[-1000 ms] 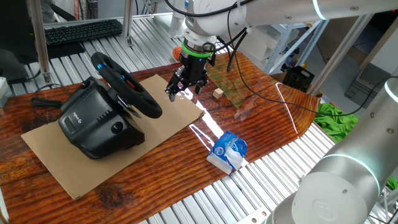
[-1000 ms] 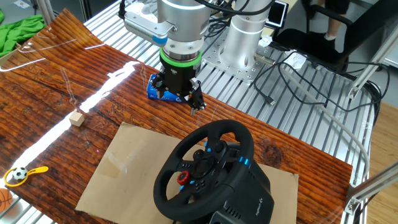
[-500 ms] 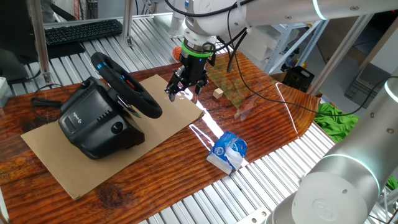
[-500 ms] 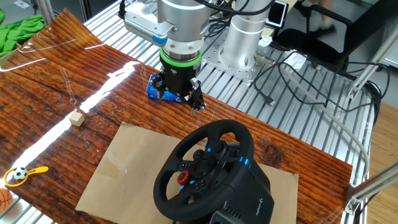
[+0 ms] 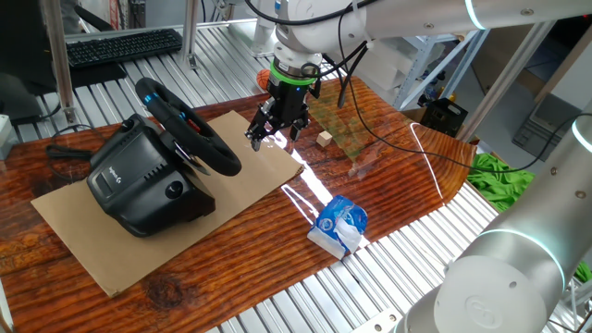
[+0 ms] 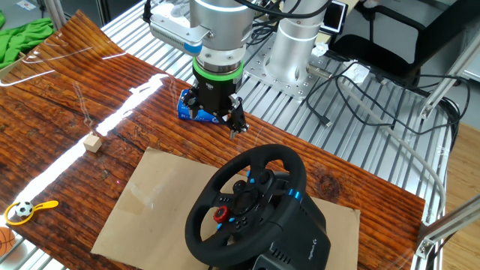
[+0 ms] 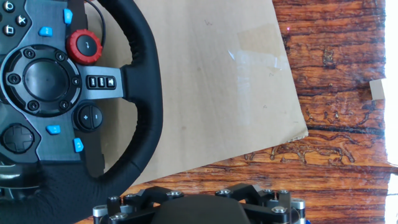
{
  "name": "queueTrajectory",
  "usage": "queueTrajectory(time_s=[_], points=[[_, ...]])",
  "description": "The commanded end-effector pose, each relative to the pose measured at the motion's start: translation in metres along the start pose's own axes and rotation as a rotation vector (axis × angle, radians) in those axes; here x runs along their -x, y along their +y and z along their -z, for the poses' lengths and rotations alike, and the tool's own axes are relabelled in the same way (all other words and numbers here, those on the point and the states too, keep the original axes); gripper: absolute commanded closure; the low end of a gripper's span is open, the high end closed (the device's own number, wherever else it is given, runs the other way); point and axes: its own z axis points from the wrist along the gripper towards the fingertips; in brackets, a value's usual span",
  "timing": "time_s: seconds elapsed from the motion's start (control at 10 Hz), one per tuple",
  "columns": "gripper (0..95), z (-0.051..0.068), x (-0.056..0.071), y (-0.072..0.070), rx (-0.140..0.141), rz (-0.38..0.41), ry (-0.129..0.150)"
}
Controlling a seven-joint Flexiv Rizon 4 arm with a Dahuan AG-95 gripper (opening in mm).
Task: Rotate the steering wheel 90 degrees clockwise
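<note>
**One Wheel, One Open Gripper**

One steering wheel (image 5: 188,127) on its black base (image 5: 139,180), on one cardboard sheet (image 5: 242,157) near the wooden tabletop's (image 5: 388,185) edge. One gripper (image 5: 276,132) above the cardboard's corner, fingers wide apart, holding nothing. One small wooden block (image 5: 323,139), one blue packet (image 5: 340,223). Metal slats all around.

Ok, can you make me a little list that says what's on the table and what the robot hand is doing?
wheel: black steering wheel on a black base
under it: cardboard sheet
robot hand: gripper open, pointing down, beside the wheel, not touching it
nearby: small wooden block, blue packet
table: brown wood
</note>
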Motion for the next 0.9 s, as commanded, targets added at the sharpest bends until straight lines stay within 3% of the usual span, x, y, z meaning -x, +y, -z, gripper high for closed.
queueTrajectory(time_s=[0.1, 0.2, 0.7, 0.8, 0.9], points=[[0.0, 0.0001, 0.0000, 0.0000, 0.000, 0.000, 0.000], [95.0, 0.0001, -0.0004, 0.0003, 0.043, -0.128, -0.094], [95.0, 0.0000, -0.0007, 0.0006, 0.046, -0.112, -0.088], [95.0, -0.0007, -0.0005, 0.0009, 0.068, -0.127, -0.082], [95.0, -0.0010, -0.0005, 0.0009, 0.068, -0.116, -0.085]])
